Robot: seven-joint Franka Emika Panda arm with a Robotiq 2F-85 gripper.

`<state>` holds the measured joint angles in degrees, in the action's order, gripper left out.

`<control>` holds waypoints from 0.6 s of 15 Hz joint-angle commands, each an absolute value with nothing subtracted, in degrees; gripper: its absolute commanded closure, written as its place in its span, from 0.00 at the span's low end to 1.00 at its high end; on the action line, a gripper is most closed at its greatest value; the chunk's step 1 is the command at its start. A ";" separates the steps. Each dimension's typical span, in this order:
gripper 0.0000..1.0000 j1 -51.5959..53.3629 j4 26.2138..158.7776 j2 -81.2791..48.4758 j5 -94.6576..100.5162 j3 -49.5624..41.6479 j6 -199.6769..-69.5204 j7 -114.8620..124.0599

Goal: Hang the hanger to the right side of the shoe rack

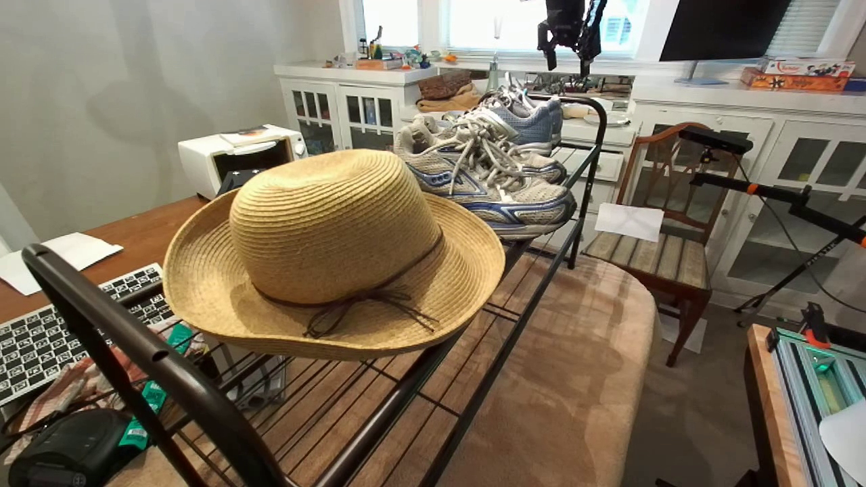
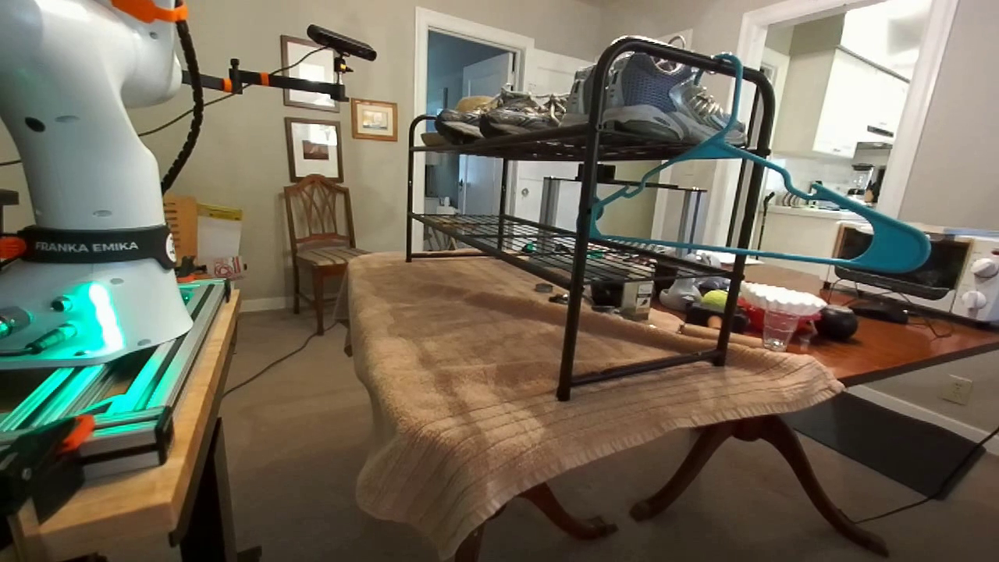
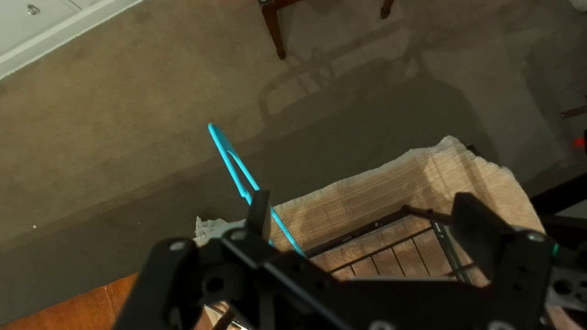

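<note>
A teal hanger point(image 2: 897, 243) hangs by its hook over the top rail at the near end of the black shoe rack point(image 2: 585, 226), tilted with its right end reaching out past the rack. In the wrist view, the hanger point(image 3: 221, 141) runs behind the left finger, and part of it is hidden by the gripper. The rack's end rail point(image 3: 362, 231) shows between the fingers, lower down. My gripper point(image 1: 568, 66) is above the rack's far end in an exterior view, jaws wide apart. Nothing is between the fingertips of the gripper point(image 3: 363, 201) in the wrist view.
Grey-white sneakers point(image 1: 480, 179) and a straw hat point(image 1: 338, 230) sit on the rack's top shelf. A tan towel point(image 2: 460, 375) covers the table beneath. A wooden chair point(image 1: 666, 260) and a camera arm point(image 1: 751, 184) stand nearby. A white oven point(image 2: 964, 269) is on the table.
</note>
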<state>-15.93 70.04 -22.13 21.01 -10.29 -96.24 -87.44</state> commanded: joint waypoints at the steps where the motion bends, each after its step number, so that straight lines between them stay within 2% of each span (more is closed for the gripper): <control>1: 0.00 -16.98 74.74 -16.21 15.49 -9.91 -92.05 -86.55; 9: 0.00 -19.63 83.99 -5.13 0.38 -11.13 -93.15 -74.73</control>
